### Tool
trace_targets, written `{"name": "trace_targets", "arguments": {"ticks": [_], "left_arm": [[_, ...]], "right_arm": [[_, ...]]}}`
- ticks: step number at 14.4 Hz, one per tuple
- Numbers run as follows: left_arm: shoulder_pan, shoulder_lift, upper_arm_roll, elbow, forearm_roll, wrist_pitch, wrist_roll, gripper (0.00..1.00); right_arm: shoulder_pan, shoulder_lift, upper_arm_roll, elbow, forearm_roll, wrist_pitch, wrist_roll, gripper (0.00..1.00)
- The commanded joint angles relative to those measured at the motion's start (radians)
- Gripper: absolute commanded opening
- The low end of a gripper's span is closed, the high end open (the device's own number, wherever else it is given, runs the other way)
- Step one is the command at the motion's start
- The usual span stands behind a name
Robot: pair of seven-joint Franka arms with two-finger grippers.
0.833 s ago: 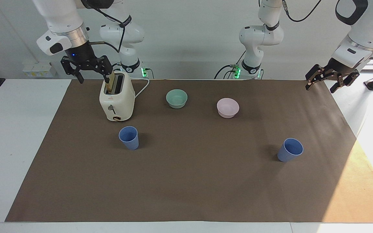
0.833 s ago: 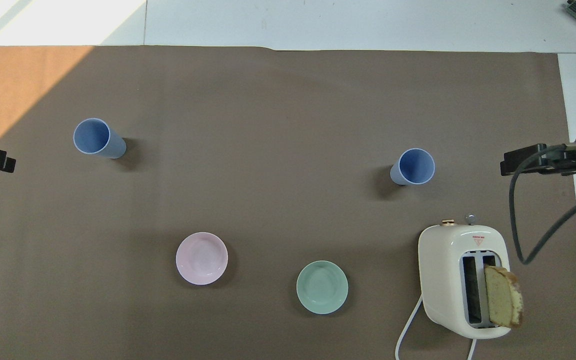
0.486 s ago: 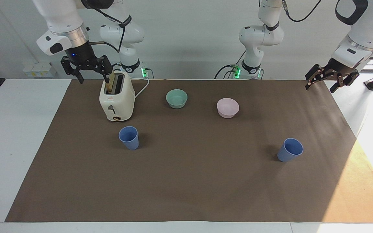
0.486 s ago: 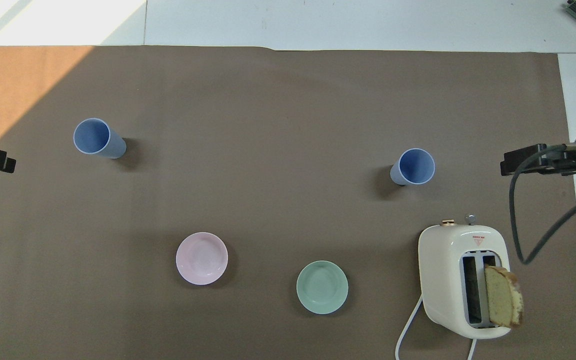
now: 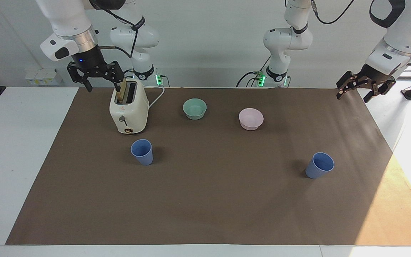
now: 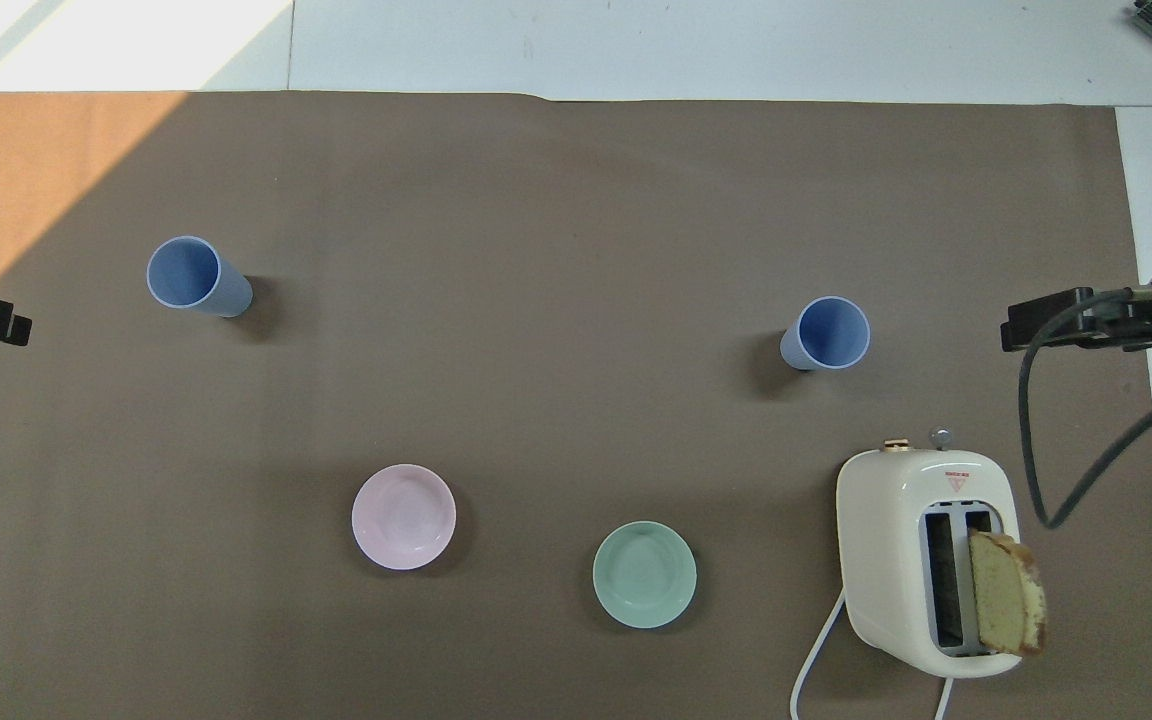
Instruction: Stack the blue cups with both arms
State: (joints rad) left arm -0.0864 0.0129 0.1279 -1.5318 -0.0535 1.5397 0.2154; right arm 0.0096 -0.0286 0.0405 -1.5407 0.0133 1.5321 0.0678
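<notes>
Overhead, bread [image 6: 1006, 592] fills one toaster [image 6: 921, 560] slot (barely visible facing).

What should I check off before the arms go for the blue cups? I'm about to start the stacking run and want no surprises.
1. Both cups upright, mouths up: ok. One blue cup stands in front of the toaster, the other blue cup toward the left arm's end.
2. Cups apart, not yet stacked: ok.
3. Left gripper open and holding nothing: ok, raised over the brown mat's corner.
4. Right gripper open and holding nothing: ok, raised beside the toaster's top.
5. Right gripper clear of the bread slice in the toaster: ok.
6. Green bowl and pink bowl nearer the robots than the cups: ok.
</notes>
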Motion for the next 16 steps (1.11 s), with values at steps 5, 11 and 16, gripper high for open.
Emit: {"name": "trace_targets", "arguments": {"ticks": [5, 11, 16], "left_arm": [[-0.007, -0.014, 0.002, -0.008, 0.020, -0.007, -0.005, 1.00], [-0.022, -0.016, -0.007, -0.010, 0.011, -0.004, -0.008, 1.00], [-0.021, -0.016, -0.007, -0.011, 0.012, -0.003, -0.008, 1.00]], "right_arm": [[-0.010, -0.001, 0.002, 0.001, 0.014, -0.003, -0.019, 1.00], [-0.010, -0.001, 0.001, 0.002, 0.014, -0.003, -0.019, 1.00], [-0.010, -0.001, 0.001, 0.001, 0.014, -0.017, -0.019, 1.00]]}}
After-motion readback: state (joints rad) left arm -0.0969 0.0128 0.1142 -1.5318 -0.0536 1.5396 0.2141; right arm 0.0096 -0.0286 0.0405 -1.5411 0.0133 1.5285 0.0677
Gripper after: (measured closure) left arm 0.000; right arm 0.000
